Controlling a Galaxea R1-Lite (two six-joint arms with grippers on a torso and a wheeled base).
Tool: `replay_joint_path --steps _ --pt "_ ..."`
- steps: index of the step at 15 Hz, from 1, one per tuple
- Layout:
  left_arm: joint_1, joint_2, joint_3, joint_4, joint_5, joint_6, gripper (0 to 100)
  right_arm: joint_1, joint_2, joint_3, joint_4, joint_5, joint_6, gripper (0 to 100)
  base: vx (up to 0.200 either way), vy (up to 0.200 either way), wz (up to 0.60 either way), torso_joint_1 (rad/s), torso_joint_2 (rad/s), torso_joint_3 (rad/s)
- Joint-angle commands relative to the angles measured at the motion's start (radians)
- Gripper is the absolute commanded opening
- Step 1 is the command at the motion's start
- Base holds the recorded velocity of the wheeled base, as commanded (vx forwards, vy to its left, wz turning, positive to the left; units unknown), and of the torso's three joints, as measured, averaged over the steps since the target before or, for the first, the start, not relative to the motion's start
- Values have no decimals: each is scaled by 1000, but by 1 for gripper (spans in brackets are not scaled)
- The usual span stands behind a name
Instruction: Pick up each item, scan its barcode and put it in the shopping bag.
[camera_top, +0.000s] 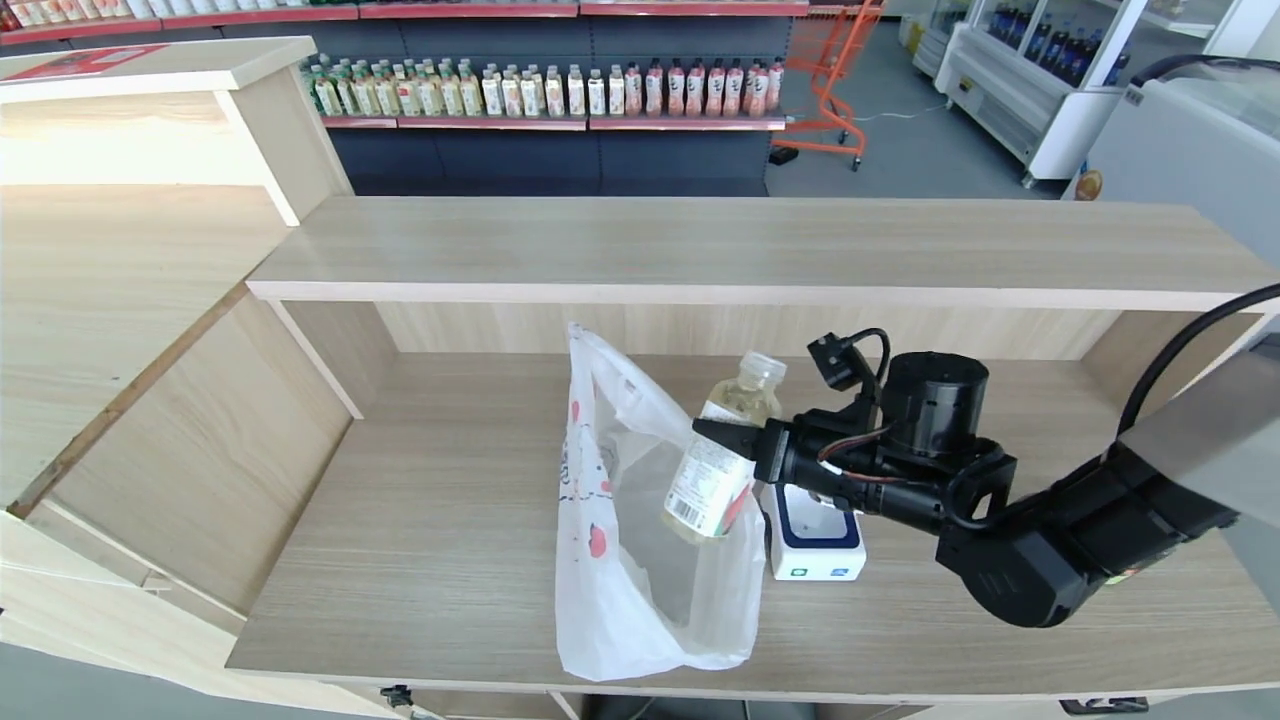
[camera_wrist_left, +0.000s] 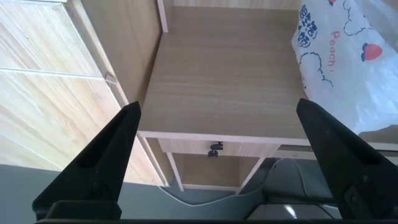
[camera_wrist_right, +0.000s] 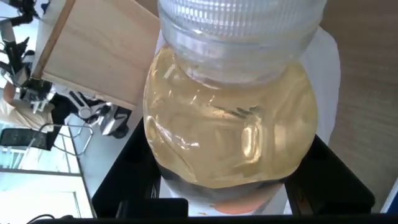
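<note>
The fingers (camera_top: 716, 432) of my right gripper (camera_top: 730, 445) are closed across the upper body of the drink bottle (camera_top: 712, 485), just under its clear cap. From the right wrist camera the pale yellow liquid (camera_wrist_right: 230, 143) sits squarely between the jaws. I read that high grip as deliberate: it leaves the label free and lets the base go first.

The bottle hangs tilted, cap toward the back of the counter and base at the open mouth of the plastic shopping bag (camera_top: 610, 560). Whether the base is already below the rim I cannot tell. The white scanner (camera_top: 815, 545) stands just beside the bag, under my wrist, so scanning and bagging happen almost in one spot.

Room is tight on that side, where the bag's wall rests against the scanner and a drop there could snag the thin plastic. There is bare counter (camera_top: 430, 520) between the bag and the side panel (camera_top: 250, 430). The raised ledge (camera_top: 760, 245) behind limits how far back I can lift.

My left gripper (camera_wrist_left: 219, 109) has its fingers (camera_wrist_left: 106, 162) spread wide around nothing. It hovers off the counter's near edge, with the bag (camera_wrist_left: 348, 62) at one side — free to steady the rim if needed.
</note>
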Motion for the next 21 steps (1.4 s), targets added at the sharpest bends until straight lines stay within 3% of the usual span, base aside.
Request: replay_joint_path --steps 1,4,6,10,18,21 --pt "2 0 0 0 0 0 100 3 18 -22 -1 4 0 0 0 0 0 0 0 0" --pt "2 0 0 0 0 -2 100 3 39 -17 -4 2 -11 0 0 0 0 0 0 0" --pt "2 0 0 0 0 -2 100 0 90 -16 -41 -13 -118 0 0 0 0 0 0 0" --pt "2 0 0 0 0 -2 100 -20 324 -37 -366 -47 -350 0 0 0 0 0 0 0" --pt "2 0 0 0 0 -2 100 10 455 -192 -343 -37 -483 0 0 0 0 0 0 0" --pt "2 0 0 0 0 -2 100 21 466 -237 -271 -36 -557 0 0 0 0 0 0 0"
